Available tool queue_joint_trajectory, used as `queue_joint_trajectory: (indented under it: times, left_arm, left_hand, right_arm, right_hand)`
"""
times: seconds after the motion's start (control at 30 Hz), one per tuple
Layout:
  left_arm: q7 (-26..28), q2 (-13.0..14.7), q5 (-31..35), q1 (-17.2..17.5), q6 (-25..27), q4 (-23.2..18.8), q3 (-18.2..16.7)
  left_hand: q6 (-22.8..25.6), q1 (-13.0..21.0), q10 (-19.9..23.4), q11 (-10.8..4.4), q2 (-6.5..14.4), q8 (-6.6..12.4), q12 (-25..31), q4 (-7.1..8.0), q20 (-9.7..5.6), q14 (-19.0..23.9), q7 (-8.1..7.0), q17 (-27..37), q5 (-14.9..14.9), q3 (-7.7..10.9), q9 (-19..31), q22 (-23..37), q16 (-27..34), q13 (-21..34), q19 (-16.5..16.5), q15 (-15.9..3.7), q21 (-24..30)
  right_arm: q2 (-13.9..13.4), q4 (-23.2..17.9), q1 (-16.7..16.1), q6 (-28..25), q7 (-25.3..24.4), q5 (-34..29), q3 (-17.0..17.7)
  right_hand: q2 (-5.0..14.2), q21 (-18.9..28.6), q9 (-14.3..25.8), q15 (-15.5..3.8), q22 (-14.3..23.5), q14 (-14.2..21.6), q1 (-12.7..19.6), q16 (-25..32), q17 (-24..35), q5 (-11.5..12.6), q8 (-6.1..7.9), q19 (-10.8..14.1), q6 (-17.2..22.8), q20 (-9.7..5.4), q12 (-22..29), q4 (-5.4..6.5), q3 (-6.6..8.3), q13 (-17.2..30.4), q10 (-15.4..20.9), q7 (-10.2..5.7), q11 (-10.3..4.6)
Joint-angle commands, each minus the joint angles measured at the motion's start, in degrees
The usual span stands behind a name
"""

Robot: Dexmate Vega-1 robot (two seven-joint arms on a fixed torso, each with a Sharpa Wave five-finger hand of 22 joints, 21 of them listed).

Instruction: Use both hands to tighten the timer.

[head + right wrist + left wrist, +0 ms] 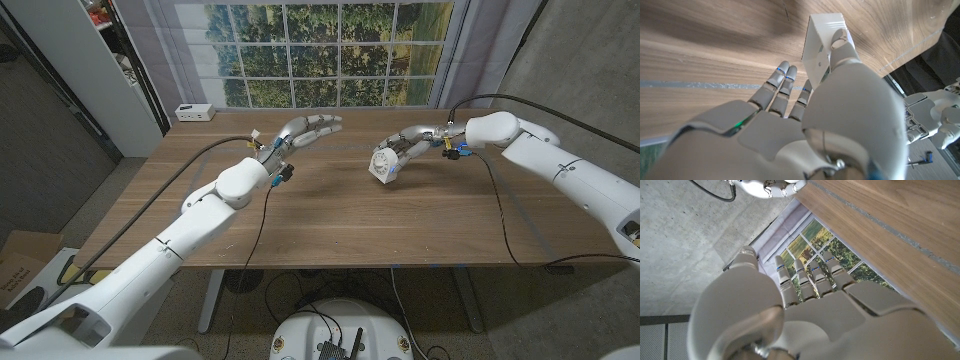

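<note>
Wooden table [330,215] spans the head view, with a window [325,50] showing trees behind its far edge. Left arm [190,235] comes in from the near left corner and reaches toward the table's far middle; right arm [570,170] enters from the right side, a black cable [500,215] trailing from its wrist across the tabletop. Left hand [305,130] hovers over the far part of the table, fingers stretched out and slightly apart, holding nothing; the left wrist view shows the same fingers [812,277] extended side by side toward the window. Right hand [415,142] is at the timer [385,165], a small white boxy thing held tilted above the table, right of its centre. In the right wrist view the thumb [842,42] presses on top of the timer [822,42] while the other fingers [782,82] lie along its side, so this hand grips it. The two hands are well apart. A small white box [195,112] sits at the far left corner; what is in it cannot be told.
</note>
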Motion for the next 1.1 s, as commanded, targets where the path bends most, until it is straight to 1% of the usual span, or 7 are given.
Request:
queue_joint_trajectory:
  times: [0.03, 0.2, 0.27, 0.37, 0.43, 0.87, 1.1]
  left_arm:
    - [4.1, -0.8, -3.6, 3.2, -1.6, 1.6, 0.1]
    - [5.6, -0.7, -4.7, 4.1, -0.2, 1.5, 0.0]
    - [6.7, -0.5, -5.2, 4.3, 2.2, 0.8, 0.0]
    - [7.1, -1.5, -6.7, 4.4, 2.0, 2.3, 0.0]
    - [7.0, -1.6, -7.0, 4.0, 2.0, 3.1, 0.3]
    - [6.7, -2.3, -7.4, 2.0, 1.3, 6.7, 1.8]
    - [6.9, -2.7, -7.2, 1.0, 0.7, 8.2, 2.2]
  left_hand:
    - [-0.6, -2.3, 0.5, -0.06, 0.6, -0.06, 0.0, 1.00, 0.08, 0.3, 0.43, 0.2, -0.4, -0.73, 0.1, 0.3, 0.1, 0.2, -0.2, -1.22, 0.1]
    - [-1.0, -3.6, 0.8, 0.14, 1.3, -0.10, 0.1, 1.83, 0.08, 0.5, 0.92, 0.3, -0.7, -0.94, 0.0, 0.3, 0.2, 0.2, -0.2, -1.01, 0.1]
    - [-1.7, -4.1, 0.7, 0.30, 1.6, -0.32, 0.0, 2.12, 0.15, 0.5, 1.48, 0.3, -0.8, -1.02, 0.0, 0.3, 0.2, 0.2, -0.1, -0.87, 0.1]
    - [-2.5, -5.2, 0.6, 0.51, 2.6, -0.44, -0.1, 2.86, 0.50, -0.1, 2.21, 0.4, -0.9, -0.97, -0.1, 0.3, 0.0, 0.2, -0.6, -0.26, 0.0]
    - [-2.7, -5.3, 0.5, 0.53, 2.8, -0.49, -0.1, 2.95, 0.50, -0.2, 2.33, 0.4, -1.0, -0.95, -0.2, 0.3, -0.1, 0.2, -0.7, -0.16, -0.1]
    - [-3.0, -5.9, 0.3, 0.93, 3.5, -0.34, -0.3, 3.19, 0.65, -0.7, 2.21, 0.3, -1.1, -0.81, -0.3, 0.3, -0.3, 0.2, -1.0, -0.18, -0.2]
    - [-3.0, -6.0, 0.2, 0.99, 3.7, -0.25, -0.3, 3.19, 0.51, -0.8, 2.30, 0.3, -1.2, -0.70, -0.4, 0.3, -0.4, 0.1, -1.1, -0.07, -0.2]
  right_arm:
    - [-1.1, -2.5, -2.4, 3.4, -6.5, -8.0, -0.1]
    - [-0.8, -1.8, -2.3, 3.9, -7.0, -9.6, -0.2]
    - [-0.8, -1.6, -2.2, 3.9, -6.8, -9.9, -0.4]
    - [-0.4, -0.5, -1.7, 5.2, -6.4, -10.4, -0.7]
    - [-0.3, 0.1, -1.5, 5.9, -6.4, -11.1, -1.0]
    - [1.0, 2.7, 0.3, 7.3, -6.4, -16.2, -3.3]
    - [2.1, 5.1, 1.8, 8.1, -5.6, -17.0, -4.3]
  right_hand:
    - [3.12, -0.3, 0.3, -10.57, 0.1, 0.0, -2.0, -0.4, -0.1, 0.3, 0.09, -0.3, 0.5, -3.46, 0.0, 0.13, 0.33, 4.3, 0.7, -0.11, -0.49]
    - [3.14, -0.3, 0.3, -10.56, 0.1, 0.1, -2.0, -0.4, -0.1, 0.3, 0.03, -0.3, 0.6, -3.48, -0.1, 0.07, 0.33, 4.3, 0.8, -0.34, -0.44]
    - [3.17, -0.4, 0.3, -10.60, 0.1, 0.1, -1.9, -0.4, -0.2, 0.3, -0.02, -0.4, 0.6, -3.47, -0.1, 0.05, 0.34, 4.4, 0.8, -0.42, -0.54]
    - [3.11, -0.5, 0.3, -10.59, 0.1, -0.1, -1.9, -0.5, -0.2, 0.2, -0.07, -0.6, 0.7, -3.44, -0.2, 0.00, 0.32, 4.4, 0.8, -0.43, -0.44]
    - [3.11, -0.5, 0.3, -10.56, 0.1, -0.2, -1.9, -0.6, -0.2, 0.2, -0.11, -0.7, 0.7, -3.46, -0.4, -0.01, 0.32, 4.4, 0.6, -0.43, -0.96]
    - [3.31, -0.9, 0.2, -10.68, 0.1, -0.9, -1.5, -0.8, -0.1, 0.2, -0.33, -1.3, 0.8, -3.83, -0.7, -0.20, 0.48, 4.5, 0.4, -0.49, -1.45]
    - [3.30, -1.1, 0.2, -10.67, 0.1, -1.3, -1.1, -0.9, 0.0, 0.1, -0.57, -1.7, 0.7, -3.64, -1.0, -0.34, 0.56, 4.5, -0.1, -0.50, -1.52]
